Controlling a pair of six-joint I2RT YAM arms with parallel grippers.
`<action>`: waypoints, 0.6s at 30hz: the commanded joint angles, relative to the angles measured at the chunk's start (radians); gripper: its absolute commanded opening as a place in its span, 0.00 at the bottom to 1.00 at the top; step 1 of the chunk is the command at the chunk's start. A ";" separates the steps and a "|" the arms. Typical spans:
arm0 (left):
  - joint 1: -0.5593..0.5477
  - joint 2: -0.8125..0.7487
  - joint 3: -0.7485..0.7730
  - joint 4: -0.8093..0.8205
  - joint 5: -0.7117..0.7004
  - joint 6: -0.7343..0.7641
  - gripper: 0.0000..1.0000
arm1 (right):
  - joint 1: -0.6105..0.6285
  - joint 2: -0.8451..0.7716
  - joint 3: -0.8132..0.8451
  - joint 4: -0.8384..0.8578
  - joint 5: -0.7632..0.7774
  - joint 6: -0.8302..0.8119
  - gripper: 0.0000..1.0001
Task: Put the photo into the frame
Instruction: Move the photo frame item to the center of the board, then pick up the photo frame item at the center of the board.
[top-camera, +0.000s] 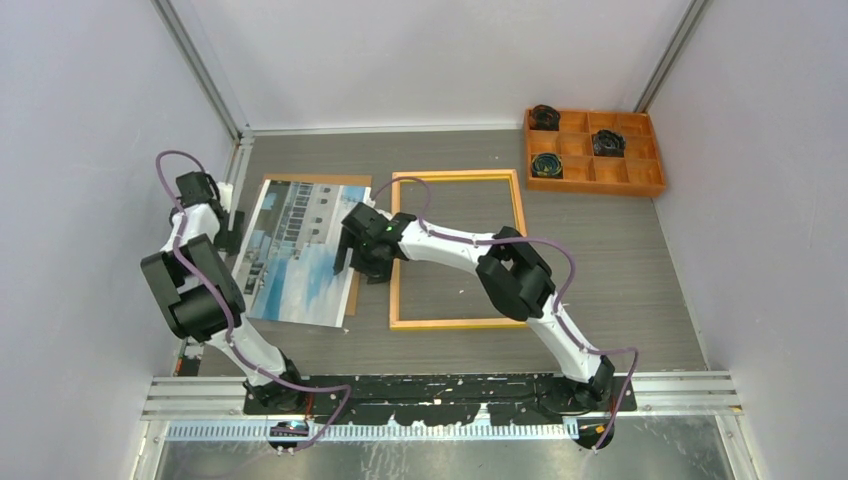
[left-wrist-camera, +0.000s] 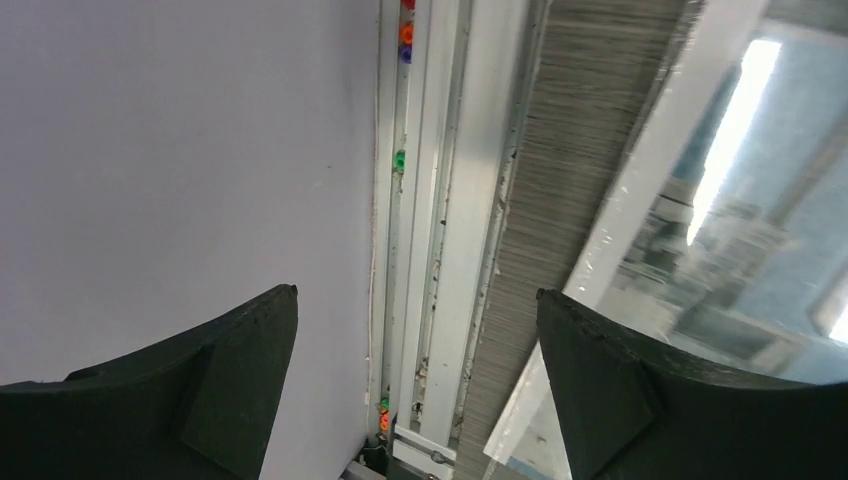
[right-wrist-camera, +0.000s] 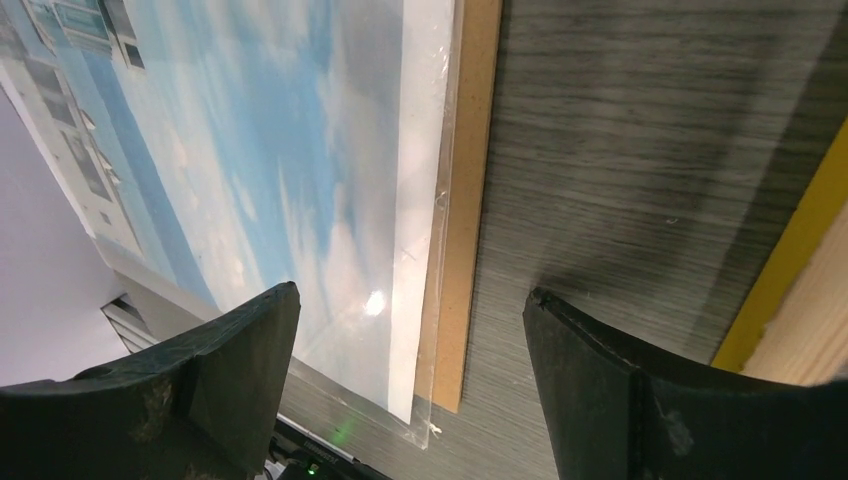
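The photo (top-camera: 290, 255), a white building under blue sky, lies face up left of centre on a brown backing board (top-camera: 352, 290), with a clear sheet over it. The frame (top-camera: 450, 323) lies flat to its right, empty inside. My right gripper (top-camera: 357, 268) is open and empty, hovering over the stack's right edge. In the right wrist view it (right-wrist-camera: 410, 370) straddles the photo (right-wrist-camera: 250, 150), the board (right-wrist-camera: 470, 200) and bare table; the frame's yellow edge (right-wrist-camera: 800, 240) shows at right. My left gripper (top-camera: 228, 232) is open and empty at the photo's left edge (left-wrist-camera: 740, 200); its jaws (left-wrist-camera: 415, 390) span the table rail.
An orange compartment tray (top-camera: 640, 187) with dark coiled items stands at the back right. White walls close in on three sides, with a metal rail (left-wrist-camera: 450, 200) along the left wall. My right arm's elbow (top-camera: 515, 272) hangs over the frame.
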 joint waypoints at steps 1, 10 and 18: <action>0.006 0.042 -0.025 0.159 -0.140 -0.005 0.90 | -0.028 -0.036 0.005 0.002 0.051 -0.017 0.87; -0.018 0.091 -0.064 0.216 -0.181 -0.050 0.89 | -0.088 0.007 -0.007 0.044 0.040 -0.003 0.87; -0.055 0.089 -0.135 0.231 -0.154 -0.063 0.89 | -0.099 0.074 0.069 0.020 0.021 0.002 0.87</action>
